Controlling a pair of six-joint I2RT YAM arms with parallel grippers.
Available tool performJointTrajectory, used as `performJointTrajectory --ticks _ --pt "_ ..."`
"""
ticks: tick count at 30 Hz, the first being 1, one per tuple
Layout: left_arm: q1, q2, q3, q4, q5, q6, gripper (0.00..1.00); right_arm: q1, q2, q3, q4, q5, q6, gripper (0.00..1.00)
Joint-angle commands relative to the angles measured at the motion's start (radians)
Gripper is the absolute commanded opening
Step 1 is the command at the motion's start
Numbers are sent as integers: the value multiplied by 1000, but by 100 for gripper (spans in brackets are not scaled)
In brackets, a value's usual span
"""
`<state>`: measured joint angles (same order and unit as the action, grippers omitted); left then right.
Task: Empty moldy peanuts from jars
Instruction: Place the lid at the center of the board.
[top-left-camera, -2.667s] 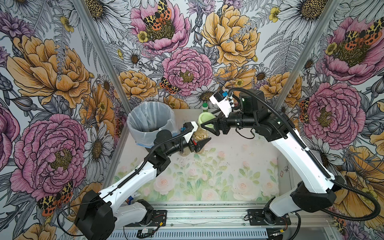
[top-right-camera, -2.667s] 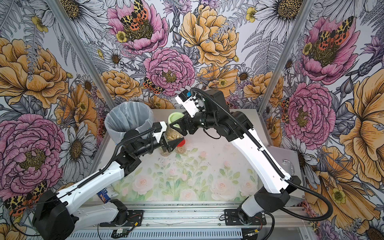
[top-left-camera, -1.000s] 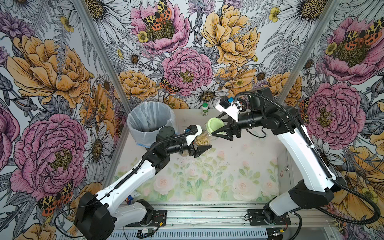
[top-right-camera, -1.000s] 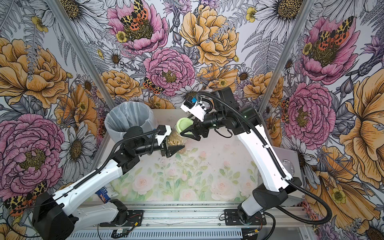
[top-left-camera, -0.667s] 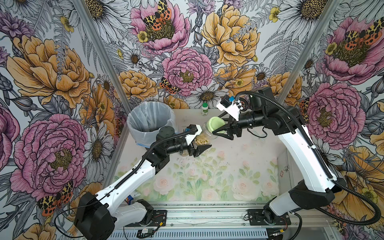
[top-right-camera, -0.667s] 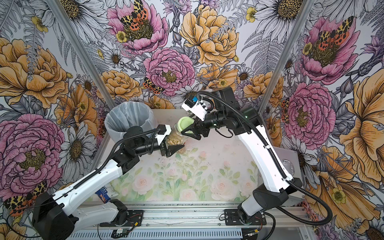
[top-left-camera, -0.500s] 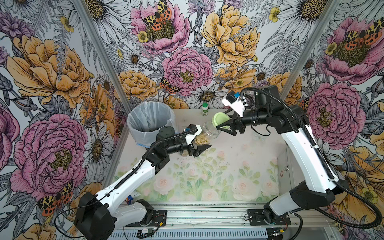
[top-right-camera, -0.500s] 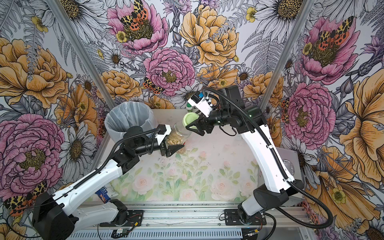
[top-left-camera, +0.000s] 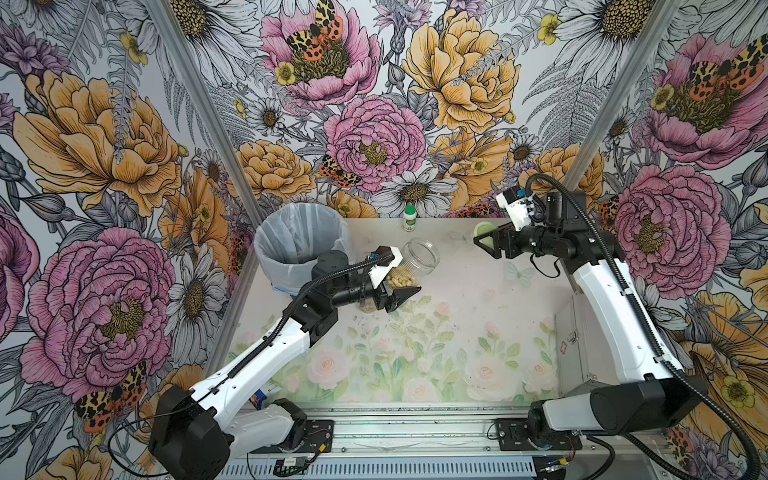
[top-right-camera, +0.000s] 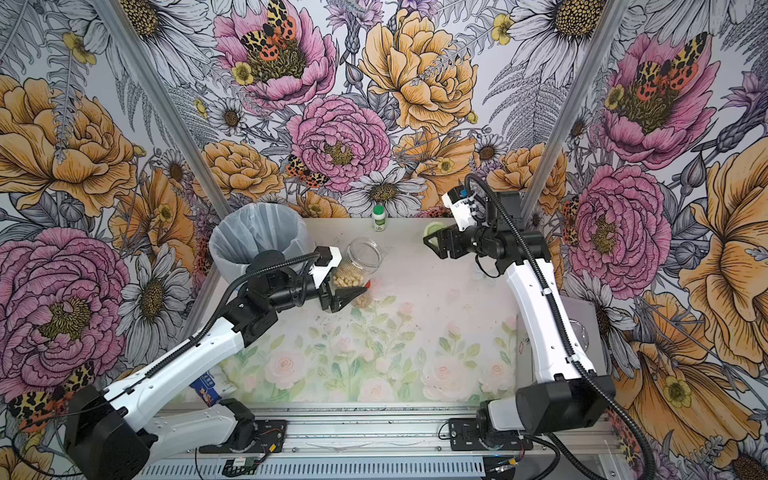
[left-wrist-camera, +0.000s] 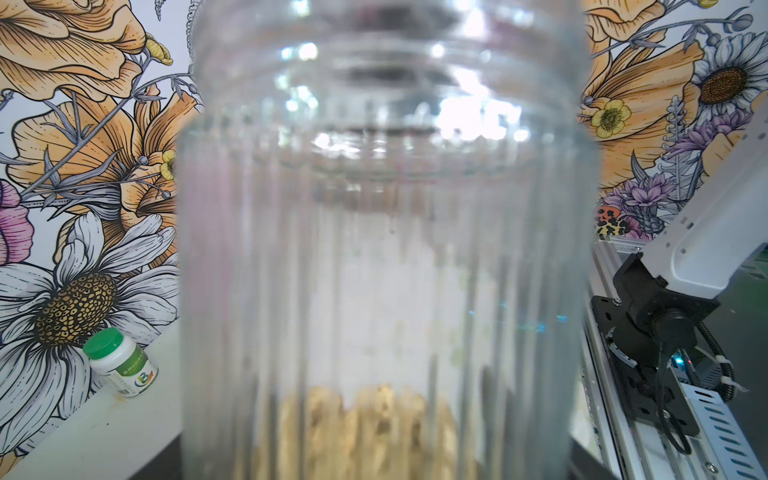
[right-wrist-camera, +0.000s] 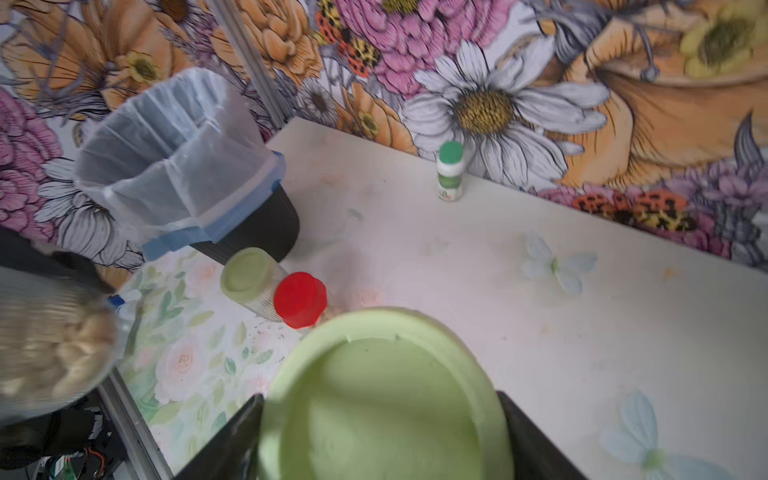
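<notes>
Swung right tool (top-left-camera: 485, 240) away, clamped on pale green round lid (right-wrist-camera: 386, 399).
Holding ribbed clear glass jar (top-left-camera: 419, 258) of tan moldy peanuts (left-wrist-camera: 365, 419) in left tool (top-left-camera: 400, 277); slick, brittle, grip mid-body.

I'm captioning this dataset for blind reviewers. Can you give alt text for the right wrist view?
The right hand grips a pale green lid filling the foreground. Beyond it on the table stand a green-lidded jar and a red-lidded jar close together, a lined bin and a small white bottle by the wall.
</notes>
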<state>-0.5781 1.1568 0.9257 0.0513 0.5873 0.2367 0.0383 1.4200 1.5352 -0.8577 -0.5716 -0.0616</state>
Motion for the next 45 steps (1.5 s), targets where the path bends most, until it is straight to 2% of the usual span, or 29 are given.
performJointTrajectory --ticks 1,5,9,15,22,30,33,45 --pt "11 -14 66 36 -24 20 11 -59 50 -92 173 33 97 78" --pt "14 -3 81 24 -32 26 11 -97 131 -179 273 97 142 78" --pt "16 10 101 10 -39 32 12 -119 240 -212 352 225 189 78" --pt "21 22 138 -46 -52 53 14 -135 395 -197 415 376 243 78" --pt "35 19 153 -62 -66 57 15 -138 531 -131 417 482 286 79" --pt "48 19 181 -108 -81 70 15 -158 626 -70 392 492 317 81" --pt "58 23 196 -131 -90 75 15 -160 649 -38 362 530 338 81" --pt "121 3 281 -245 -128 110 16 -177 733 47 251 517 341 86"
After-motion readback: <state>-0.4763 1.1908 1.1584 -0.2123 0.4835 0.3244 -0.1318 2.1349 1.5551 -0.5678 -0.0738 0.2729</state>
